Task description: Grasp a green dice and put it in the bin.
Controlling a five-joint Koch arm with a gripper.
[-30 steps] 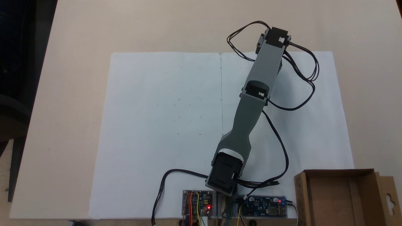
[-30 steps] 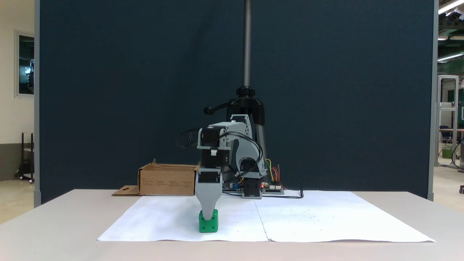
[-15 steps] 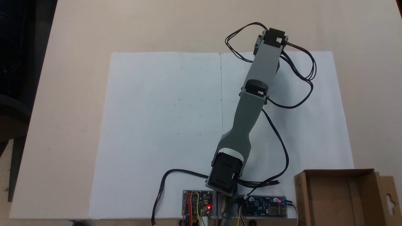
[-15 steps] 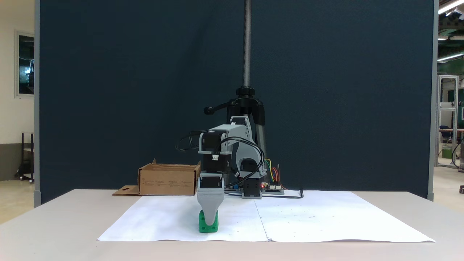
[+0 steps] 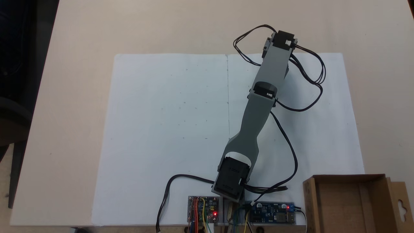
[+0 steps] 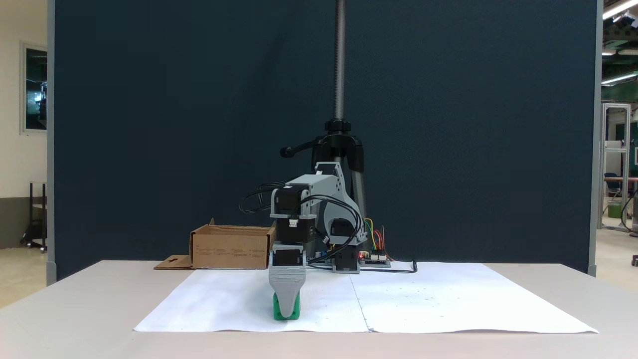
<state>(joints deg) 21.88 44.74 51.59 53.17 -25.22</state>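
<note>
on paper (image 6: 423, 304), gripper (image 6: 286, 314) over green dice (image 6: 295, 313)

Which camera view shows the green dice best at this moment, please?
The fixed view from the table's front shows the green dice best: green edges appear on both sides of the claw, low on the white paper. In the fixed view from above, the arm covers that spot.

Bright green dice (image 6: 296, 311); brown cardboard box (image 6: 230, 246), seen in both fixed views. Grey arm (image 5: 258, 116) with black motor housings and black cables (image 5: 310, 81). White paper sheet (image 5: 161, 129) on a pale beige table (image 5: 81, 48). Dark blue backdrop (image 6: 199, 99). Circuit boards (image 5: 203, 208) with red lights and coloured wires.
</note>
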